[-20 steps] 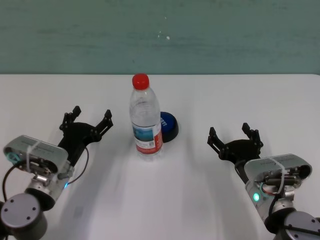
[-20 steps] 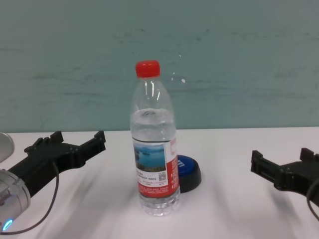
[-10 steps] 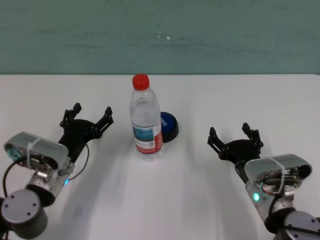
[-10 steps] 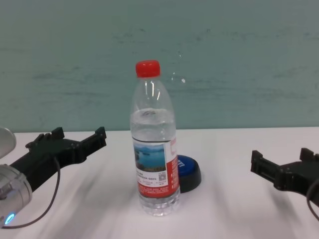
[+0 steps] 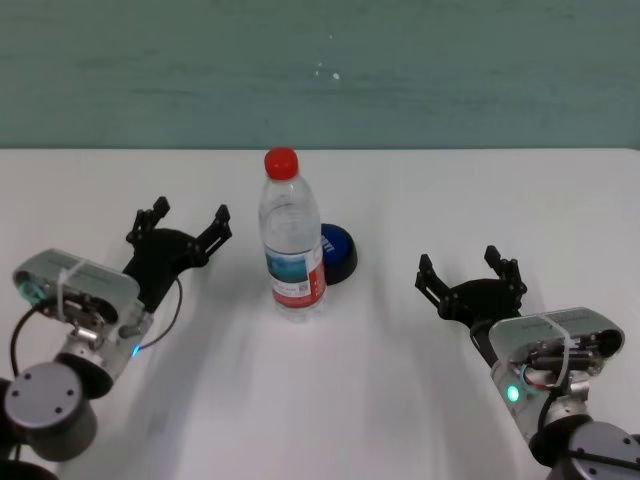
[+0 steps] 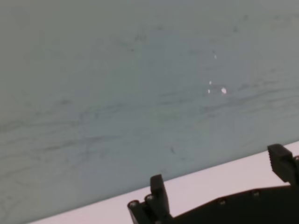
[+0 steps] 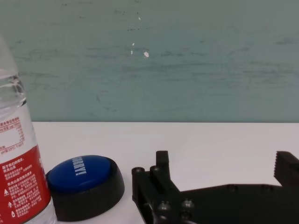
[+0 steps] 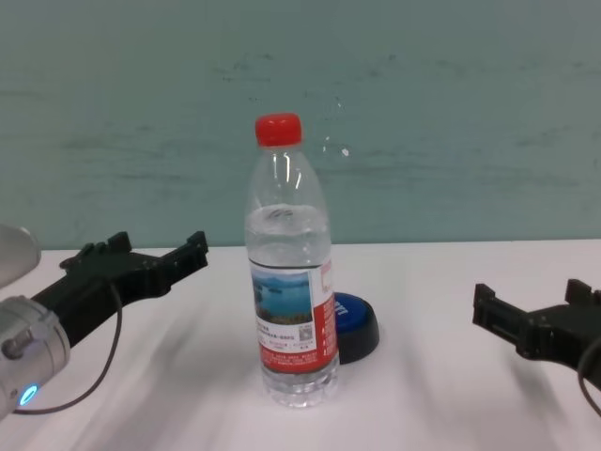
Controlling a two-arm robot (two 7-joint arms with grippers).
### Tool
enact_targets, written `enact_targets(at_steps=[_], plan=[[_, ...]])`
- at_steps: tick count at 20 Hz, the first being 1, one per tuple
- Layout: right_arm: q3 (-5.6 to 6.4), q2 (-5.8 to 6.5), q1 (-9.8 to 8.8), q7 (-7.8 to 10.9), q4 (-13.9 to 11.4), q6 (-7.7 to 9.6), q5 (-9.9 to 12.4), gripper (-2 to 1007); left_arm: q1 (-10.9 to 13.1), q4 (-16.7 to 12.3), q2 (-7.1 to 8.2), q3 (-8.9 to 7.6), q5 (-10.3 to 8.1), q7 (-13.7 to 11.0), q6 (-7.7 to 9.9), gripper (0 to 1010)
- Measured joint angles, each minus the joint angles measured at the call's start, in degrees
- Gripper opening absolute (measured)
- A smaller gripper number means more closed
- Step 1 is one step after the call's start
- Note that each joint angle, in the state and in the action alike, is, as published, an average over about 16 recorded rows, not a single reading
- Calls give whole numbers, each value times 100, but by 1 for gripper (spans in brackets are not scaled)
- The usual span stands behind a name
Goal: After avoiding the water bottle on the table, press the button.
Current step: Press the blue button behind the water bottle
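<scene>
The water bottle (image 5: 291,240) stands upright in the middle of the white table (image 5: 400,400), red cap on top; it also shows in the chest view (image 8: 290,291) and the right wrist view (image 7: 18,163). The blue button (image 5: 338,252) sits just behind it to the right, partly hidden; it shows in the chest view (image 8: 355,322) and the right wrist view (image 7: 84,184). My left gripper (image 5: 182,223) is open, raised left of the bottle, apart from it (image 8: 150,254) (image 6: 219,186). My right gripper (image 5: 468,272) is open and idle at the right (image 8: 535,305) (image 7: 224,177).
A teal wall (image 5: 400,70) runs behind the table's far edge. The table is bare to the left and right of the bottle and in front of it.
My left gripper has moved forward and a little toward the bottle, rising slightly. The right arm, bottle and button have not moved.
</scene>
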Motion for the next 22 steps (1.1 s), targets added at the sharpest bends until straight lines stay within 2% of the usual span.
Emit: enact_targets(at_steps=[13,22], plan=[[0,0,0,0,0,0,0,1004,-366,413,-21,111,4,-70,-63,1010],[0,0,0,0,0,0,0,1004,-480,522,-64,212,42,-82,-96,1010]])
